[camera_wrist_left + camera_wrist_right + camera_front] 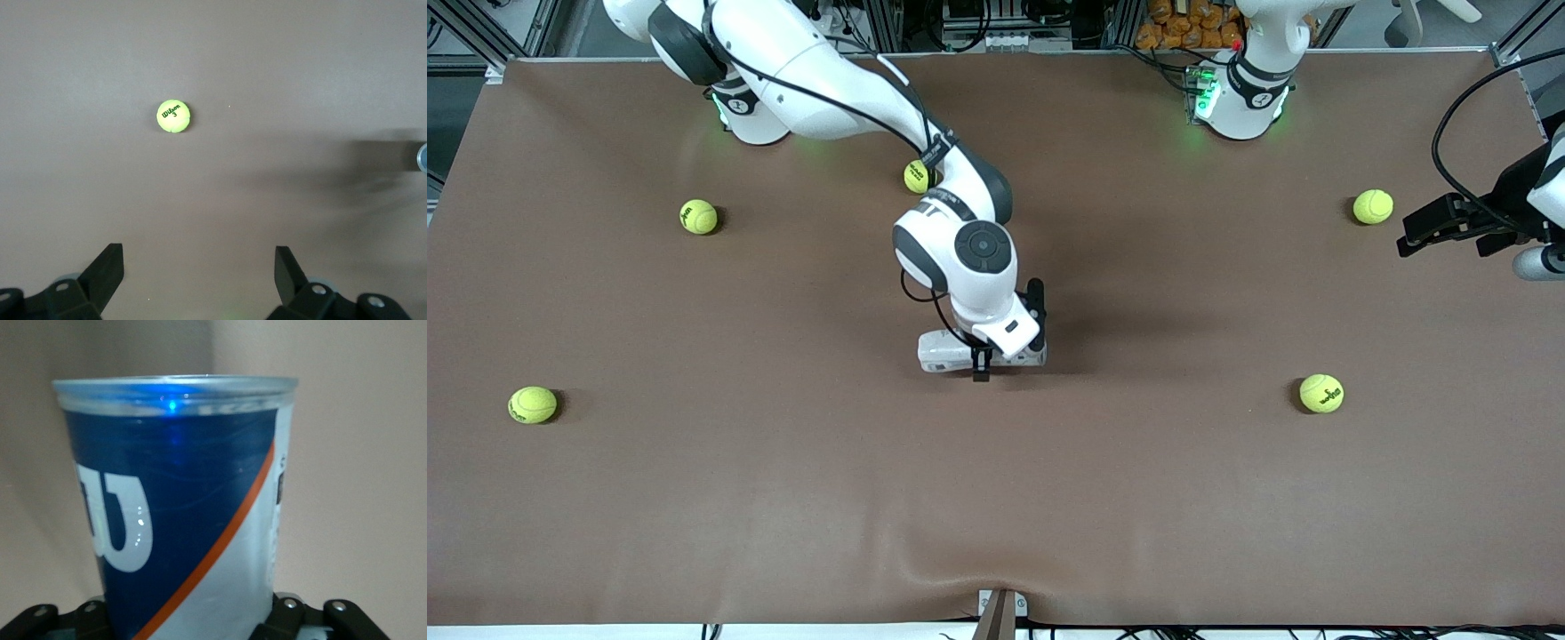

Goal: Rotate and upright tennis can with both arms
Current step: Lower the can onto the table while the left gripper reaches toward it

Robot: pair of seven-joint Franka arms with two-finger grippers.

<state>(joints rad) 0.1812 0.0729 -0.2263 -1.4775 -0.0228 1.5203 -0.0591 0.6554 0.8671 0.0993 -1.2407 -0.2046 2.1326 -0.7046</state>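
Observation:
The tennis can is held on its side above the middle of the brown table. My right arm reaches down from above and my right gripper straddles the can near its middle, shut on it. In the right wrist view the can fills the picture: navy and white label, white "W", orange stripe, silvery rim. The gripper's fingers press against its sides. My left gripper is open and empty, held above the table at the left arm's end, where that arm waits. Its fingers show spread wide apart.
Several yellow-green tennis balls lie scattered: one beside the right arm's forearm, one, one, one and one near the left gripper. The left wrist view shows one ball on the table.

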